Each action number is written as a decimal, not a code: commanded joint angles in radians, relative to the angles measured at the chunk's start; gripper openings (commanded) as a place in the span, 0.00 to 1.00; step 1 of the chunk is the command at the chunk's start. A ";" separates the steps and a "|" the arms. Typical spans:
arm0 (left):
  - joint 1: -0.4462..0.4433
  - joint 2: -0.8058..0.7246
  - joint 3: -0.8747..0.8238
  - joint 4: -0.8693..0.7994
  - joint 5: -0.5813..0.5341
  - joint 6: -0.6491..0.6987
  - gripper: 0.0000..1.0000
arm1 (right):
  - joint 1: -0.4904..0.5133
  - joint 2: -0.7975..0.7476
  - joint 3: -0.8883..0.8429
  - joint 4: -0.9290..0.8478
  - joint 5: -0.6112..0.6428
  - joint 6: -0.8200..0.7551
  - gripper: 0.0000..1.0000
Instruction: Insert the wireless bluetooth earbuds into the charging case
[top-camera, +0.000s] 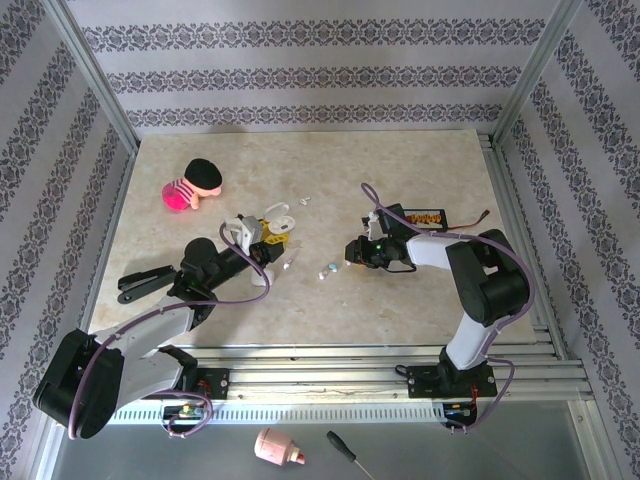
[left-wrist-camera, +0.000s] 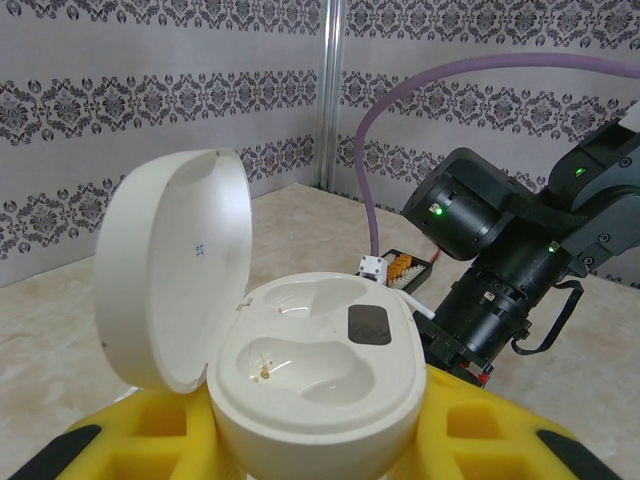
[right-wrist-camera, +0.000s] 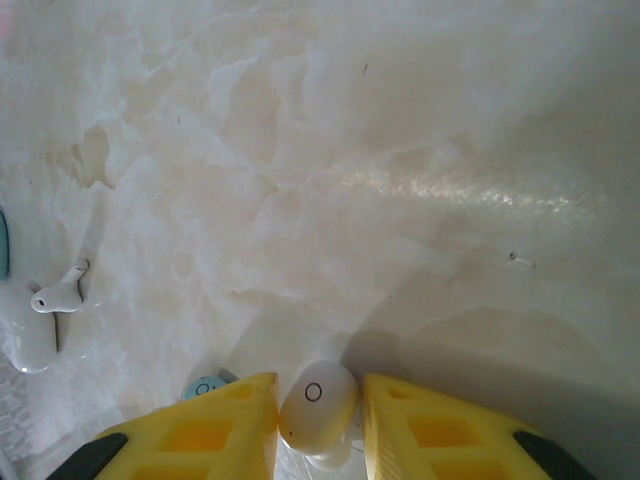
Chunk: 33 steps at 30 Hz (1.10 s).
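In the left wrist view the white charging case (left-wrist-camera: 318, 385) sits upright between my left gripper's yellow fingers (left-wrist-camera: 130, 435), lid (left-wrist-camera: 175, 265) swung open, both wells empty. From above, the left gripper (top-camera: 274, 226) holds that case (top-camera: 281, 218) left of centre. My right gripper (right-wrist-camera: 318, 425) is low over the table, its yellow fingers partly open around a white earbud (right-wrist-camera: 317, 403). A pale blue earbud (right-wrist-camera: 207, 386) lies just outside its left finger. Another white stemmed earbud (right-wrist-camera: 58, 294) rests further left. From above, the right gripper (top-camera: 345, 260) is beside the small earbuds (top-camera: 327, 270).
A pink and black plush toy (top-camera: 192, 184) lies at the back left. A black board with orange connectors (top-camera: 420, 216) sits behind the right arm. A black tool (top-camera: 140, 282) lies by the left arm. A tiny white piece (top-camera: 303, 199) is behind the case.
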 joint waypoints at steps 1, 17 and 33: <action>-0.018 0.007 0.013 0.042 0.002 0.016 0.29 | 0.001 -0.012 -0.011 -0.041 0.052 0.008 0.31; -0.018 0.007 0.002 0.049 -0.008 0.020 0.29 | 0.001 -0.071 -0.011 -0.145 0.151 0.012 0.22; -0.018 0.025 0.005 0.066 0.000 0.013 0.29 | -0.018 -0.100 -0.040 -0.134 0.135 -0.007 0.17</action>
